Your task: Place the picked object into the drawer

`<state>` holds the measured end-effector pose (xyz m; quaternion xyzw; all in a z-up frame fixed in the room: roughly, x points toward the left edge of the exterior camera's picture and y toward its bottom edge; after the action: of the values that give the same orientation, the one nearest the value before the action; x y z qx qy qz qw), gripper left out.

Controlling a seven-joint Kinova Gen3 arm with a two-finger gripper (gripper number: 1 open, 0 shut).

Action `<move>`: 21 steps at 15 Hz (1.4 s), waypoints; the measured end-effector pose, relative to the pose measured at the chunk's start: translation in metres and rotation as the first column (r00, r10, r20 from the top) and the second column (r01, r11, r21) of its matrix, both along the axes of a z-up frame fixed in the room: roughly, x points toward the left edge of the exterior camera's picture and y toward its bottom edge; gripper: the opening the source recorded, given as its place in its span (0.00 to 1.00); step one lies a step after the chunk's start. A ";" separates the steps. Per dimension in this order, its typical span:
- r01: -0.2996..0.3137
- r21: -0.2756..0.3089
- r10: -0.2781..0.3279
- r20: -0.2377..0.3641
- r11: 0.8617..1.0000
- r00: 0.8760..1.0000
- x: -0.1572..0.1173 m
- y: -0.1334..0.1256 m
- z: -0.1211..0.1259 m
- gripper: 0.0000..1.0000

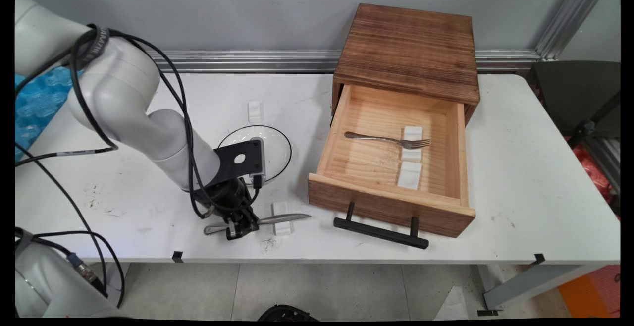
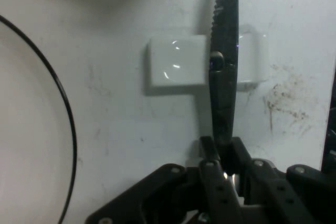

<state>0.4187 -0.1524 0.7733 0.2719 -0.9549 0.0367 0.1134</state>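
Note:
A metal table knife lies near the table's front edge, its blade resting on a small white rest. My gripper is low over the knife's middle and shut on it. In the hand view the serrated knife blade runs up from between the fingers across the white rest. A white plate with a black rim sits just behind the hand; its rim curves along the hand view's left.
An open wooden drawer box stands to the right. Its drawer holds a fork lying on white rests and has a black handle. Another white rest lies behind the plate.

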 end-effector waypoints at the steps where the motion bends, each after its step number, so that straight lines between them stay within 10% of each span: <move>1: 0.005 0.002 -0.005 0.001 1.000 1.000 0.001 0.000 0.001 0.00; 11: 0.075 0.035 -0.076 0.016 0.997 0.997 0.009 0.004 0.044 0.00; 21: 0.119 0.023 -0.120 0.073 0.993 0.990 0.015 0.008 0.143 0.00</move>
<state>0.4335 -0.1446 0.9162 0.2137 -0.9733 0.0312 0.0776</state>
